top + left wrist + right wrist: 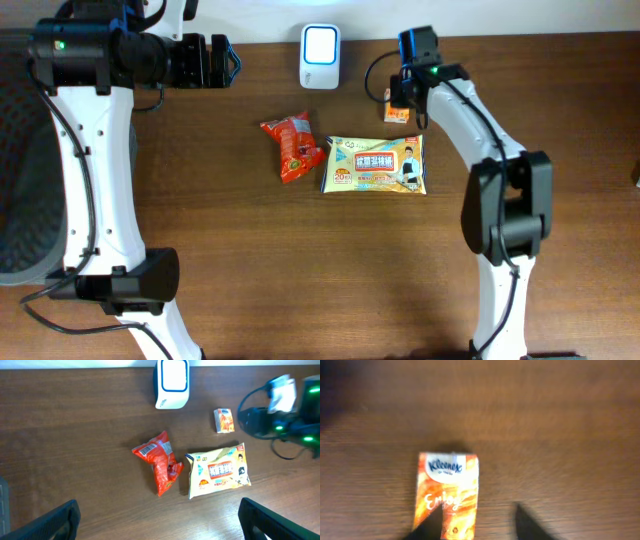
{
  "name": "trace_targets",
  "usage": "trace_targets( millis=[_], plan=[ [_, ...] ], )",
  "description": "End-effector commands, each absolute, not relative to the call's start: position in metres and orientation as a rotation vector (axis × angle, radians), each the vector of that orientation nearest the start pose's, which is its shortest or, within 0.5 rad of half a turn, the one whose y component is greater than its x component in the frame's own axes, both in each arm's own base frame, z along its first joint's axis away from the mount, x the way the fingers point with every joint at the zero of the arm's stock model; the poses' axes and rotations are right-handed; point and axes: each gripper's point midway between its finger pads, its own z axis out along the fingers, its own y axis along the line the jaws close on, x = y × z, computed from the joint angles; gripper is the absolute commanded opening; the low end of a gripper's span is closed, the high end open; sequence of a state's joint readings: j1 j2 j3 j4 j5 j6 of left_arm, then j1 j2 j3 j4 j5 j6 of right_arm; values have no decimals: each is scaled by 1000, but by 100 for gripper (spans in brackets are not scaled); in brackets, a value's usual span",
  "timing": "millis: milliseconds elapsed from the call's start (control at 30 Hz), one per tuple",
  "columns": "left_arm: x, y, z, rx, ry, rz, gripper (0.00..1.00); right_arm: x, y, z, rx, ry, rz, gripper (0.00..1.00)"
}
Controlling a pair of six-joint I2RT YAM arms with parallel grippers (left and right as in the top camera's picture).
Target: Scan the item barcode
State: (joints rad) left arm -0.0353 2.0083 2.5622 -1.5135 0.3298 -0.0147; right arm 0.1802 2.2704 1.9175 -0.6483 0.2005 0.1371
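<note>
Hovering over the tissue pack [447, 492], the right gripper [478, 512] was recorded with its fingers [530, 527] apart and nothing clamped. One fingertip overlapped the pack's lower edge, so the gap fell beside the pack rather than around it. The pack lay flat on the table [250, 260], just beside the scanner [320, 43] on the right arm's side, printed face up (no barcode could be made out on it). Further from the scanner, toward the arm bases, a red snack bag [290, 148] and a yellow wipes packet [375, 165] were laid nearly side by side. The left gripper [228, 62] was held on the scanner's other side, its fingers spread wide and empty. Whether the pack was about to be taken up could not be told. For a sound grasp, the gap would best be centred across the pack's long edges before closing. The coded face should then be turned toward the scanner's window.
</note>
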Motion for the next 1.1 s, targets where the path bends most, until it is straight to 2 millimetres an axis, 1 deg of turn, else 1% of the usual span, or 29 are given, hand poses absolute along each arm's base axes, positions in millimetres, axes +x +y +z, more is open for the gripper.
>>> trace_targets(
  millis=[0,33,67,133,167,233,267,333,433,467,500,533,567,667,700,733,767,800,833,867,900,1000,1033,1067],
  plan=[
    [440,-71,346,183,2481,-432,99,564,72,103,26,2523,-158,64],
    [440,-71,346,183,2481,-432,99,562,76,98,31,2537,-131,64],
    [440,-71,346,183,2481,-432,99,560,84,87,8,2565,-81,64],
    [440,-71,346,183,2481,-432,99,558,96,70,-22,2599,-39,64],
    [440,-71,346,183,2481,-432,99,557,98,63,-30,2610,-42,64],
    [440,-71,346,183,2481,-432,99,553,107,44,-101,2641,-67,64],
    [440,-71,346,183,2481,-432,99,552,111,38,-134,2647,-80,64],
    [440,-71,346,183,2481,-432,99,552,112,29,-145,2647,-138,64],
    [440,-71,346,183,2481,-432,99,554,108,25,-142,2625,-266,64],
    [440,-71,346,183,2481,-432,99,554,106,24,-139,2623,-284,62],
    [440,-71,346,183,2481,-432,99,554,104,23,-135,2621,-301,57],
    [440,-71,346,183,2481,-432,99,555,100,19,-127,2622,-321,51],
    [440,-71,346,183,2481,-432,99,556,96,14,-120,2626,-330,49],
    [440,-71,346,183,2481,-432,99,554,81,-6,-97,2656,-378,49],
    [440,-71,346,183,2481,-432,99,552,76,-14,-93,2673,-388,45],
    [440,-71,346,183,2481,-432,99,552,73,-17,-88,2681,-391,40],
    [440,-71,346,183,2481,-432,99,551,70,-19,-80,2688,-394,29],
    [440,-71,346,183,2481,-432,99,550,70,-18,-74,2692,-384,22],
    [440,-71,346,183,2481,-432,99,551,73,-13,-73,2693,-353,13],
    [440,-71,346,183,2481,-432,99,551,78,-6,-78,2696,-296,8],
    [440,-71,346,183,2481,-432,99,554,90,9,-90,2692,-170,4],
    [440,-71,346,183,2481,-432,99,560,115,52,-116,2651,170,4],
    [440,-71,346,183,2481,-432,99,561,121,67,-119,2630,310,4],
    [440,-71,346,183,2481,-432,99,561,123,81,-75,2610,485,4]
  ],
)
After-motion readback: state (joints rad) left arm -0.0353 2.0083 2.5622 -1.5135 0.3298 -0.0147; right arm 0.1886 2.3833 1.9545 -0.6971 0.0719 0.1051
